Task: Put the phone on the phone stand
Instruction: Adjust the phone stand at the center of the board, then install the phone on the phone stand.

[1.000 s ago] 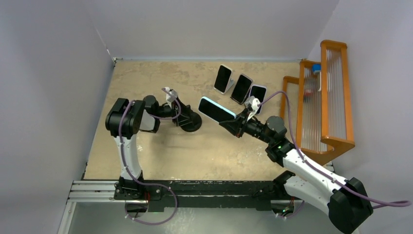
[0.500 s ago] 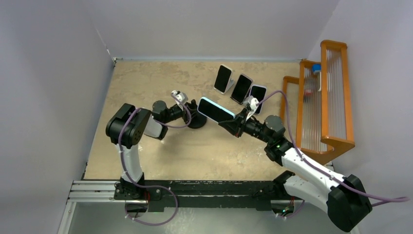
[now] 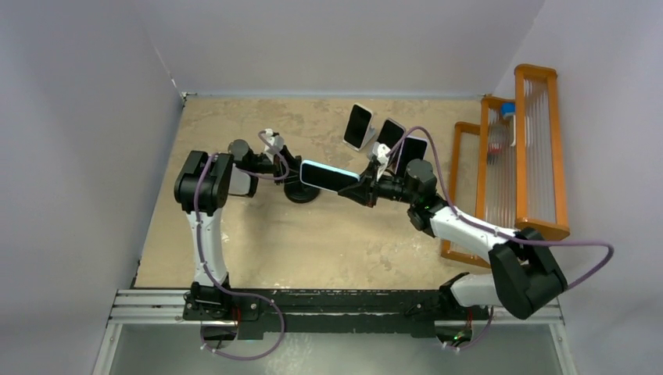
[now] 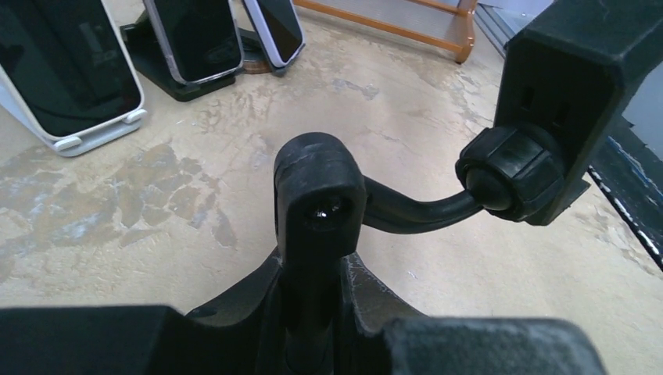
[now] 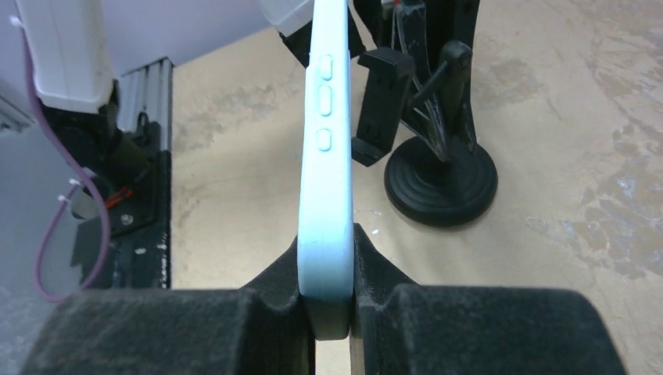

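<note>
The phone has a light blue case and a dark screen; it hangs level above the table, just right of the phone stand. My right gripper is shut on its right end, and in the right wrist view the phone's edge runs up from between that gripper's jaws. The phone stand is black, with a round base, a thin stem and a clamp head. My left gripper is shut on the stand's upright stem, with the clamp head out to its right.
Three other phones lean on stands at the back. An orange wooden rack stands along the right edge. Grey walls close in the left and far sides of the tan table.
My left gripper has closed on the stand's stem and shifted it slightly back and left. My right arm has carried the phone left, up to the stand.
</note>
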Robot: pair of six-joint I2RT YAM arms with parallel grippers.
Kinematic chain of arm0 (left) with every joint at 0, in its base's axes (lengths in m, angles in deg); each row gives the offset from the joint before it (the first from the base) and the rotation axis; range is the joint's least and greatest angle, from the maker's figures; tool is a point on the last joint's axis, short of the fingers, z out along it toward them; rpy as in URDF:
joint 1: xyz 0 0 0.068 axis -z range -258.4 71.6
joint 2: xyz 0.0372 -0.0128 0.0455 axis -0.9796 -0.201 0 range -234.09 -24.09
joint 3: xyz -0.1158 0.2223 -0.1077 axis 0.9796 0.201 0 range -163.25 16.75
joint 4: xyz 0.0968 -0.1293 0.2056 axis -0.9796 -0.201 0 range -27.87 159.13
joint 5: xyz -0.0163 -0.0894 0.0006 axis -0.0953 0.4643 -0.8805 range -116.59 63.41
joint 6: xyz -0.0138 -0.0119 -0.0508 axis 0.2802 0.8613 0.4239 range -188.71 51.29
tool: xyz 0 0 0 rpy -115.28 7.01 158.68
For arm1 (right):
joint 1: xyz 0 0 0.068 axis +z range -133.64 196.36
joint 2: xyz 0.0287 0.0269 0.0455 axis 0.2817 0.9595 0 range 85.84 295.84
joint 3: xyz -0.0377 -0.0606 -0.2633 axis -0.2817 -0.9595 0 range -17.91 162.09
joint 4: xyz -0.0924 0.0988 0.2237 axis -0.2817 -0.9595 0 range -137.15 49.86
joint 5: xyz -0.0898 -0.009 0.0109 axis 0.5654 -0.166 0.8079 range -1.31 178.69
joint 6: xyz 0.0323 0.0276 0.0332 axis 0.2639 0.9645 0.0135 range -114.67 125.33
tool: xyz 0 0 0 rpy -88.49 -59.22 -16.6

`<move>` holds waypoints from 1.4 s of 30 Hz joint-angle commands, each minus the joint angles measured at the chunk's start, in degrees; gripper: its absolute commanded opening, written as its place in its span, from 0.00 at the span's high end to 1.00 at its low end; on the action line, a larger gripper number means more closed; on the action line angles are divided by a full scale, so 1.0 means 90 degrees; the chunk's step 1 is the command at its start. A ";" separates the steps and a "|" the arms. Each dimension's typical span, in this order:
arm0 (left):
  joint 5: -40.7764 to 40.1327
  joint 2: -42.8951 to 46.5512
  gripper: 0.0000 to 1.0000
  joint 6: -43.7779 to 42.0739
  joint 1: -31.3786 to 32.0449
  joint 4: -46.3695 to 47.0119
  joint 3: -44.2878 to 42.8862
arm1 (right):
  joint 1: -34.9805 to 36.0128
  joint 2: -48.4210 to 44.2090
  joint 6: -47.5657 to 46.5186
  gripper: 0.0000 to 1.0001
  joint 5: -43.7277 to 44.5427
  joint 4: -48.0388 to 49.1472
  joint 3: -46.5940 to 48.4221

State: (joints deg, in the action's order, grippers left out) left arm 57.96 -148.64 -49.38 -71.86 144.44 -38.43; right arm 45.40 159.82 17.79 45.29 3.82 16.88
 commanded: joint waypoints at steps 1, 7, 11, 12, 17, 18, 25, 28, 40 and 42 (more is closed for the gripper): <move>0.1932 -0.0597 1.00 0.2144 -0.0003 0.1932 -0.0150 | 0.0220 0.0186 -0.0952 1.00 -0.0075 0.0857 0.0463; 0.2056 -0.0916 1.00 0.3194 0.0034 0.2795 -0.0364 | 0.0239 0.1400 -0.1123 1.00 -0.0161 0.1348 0.1185; 0.2055 -0.0912 1.00 0.3174 0.0034 0.2795 -0.0353 | 0.0256 0.1993 -0.1348 1.00 -0.0183 0.1238 0.1745; 0.2064 -0.0912 1.00 0.3186 0.0034 0.2799 -0.0360 | 0.0252 0.2120 -0.1358 1.00 -0.0169 0.1196 0.1867; 0.2051 -0.0910 1.00 0.3176 0.0034 0.2795 -0.0363 | 0.0254 0.2733 -0.1687 1.00 -0.0232 0.0868 0.2469; 0.2051 -0.0913 1.00 0.3174 0.0034 0.2795 -0.0372 | 0.0251 0.2838 -0.1688 1.00 -0.0231 0.0873 0.2538; 0.1992 -0.0861 1.00 0.3078 0.0025 0.2795 -0.0335 | 0.0254 0.3378 -0.1280 1.00 -0.0379 0.1477 0.2339; 0.1968 -0.0855 1.00 0.3052 0.0039 0.2800 -0.0307 | 0.0255 0.3498 -0.1176 1.00 -0.0334 0.1601 0.2237; 0.1545 -0.0661 1.00 0.2895 0.0095 0.2797 -0.0095 | 0.0498 0.4322 -0.0861 1.00 -0.0136 0.1802 0.2179; 0.1475 -0.0595 1.00 0.2872 0.0094 0.2795 -0.0017 | 0.0554 0.4347 -0.0796 1.00 -0.0059 0.1697 0.2082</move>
State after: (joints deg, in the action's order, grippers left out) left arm 58.66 -153.67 -26.87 -73.28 156.59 -42.10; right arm 50.23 196.54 10.36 36.94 24.08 37.36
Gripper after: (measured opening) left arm 0.192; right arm 0.137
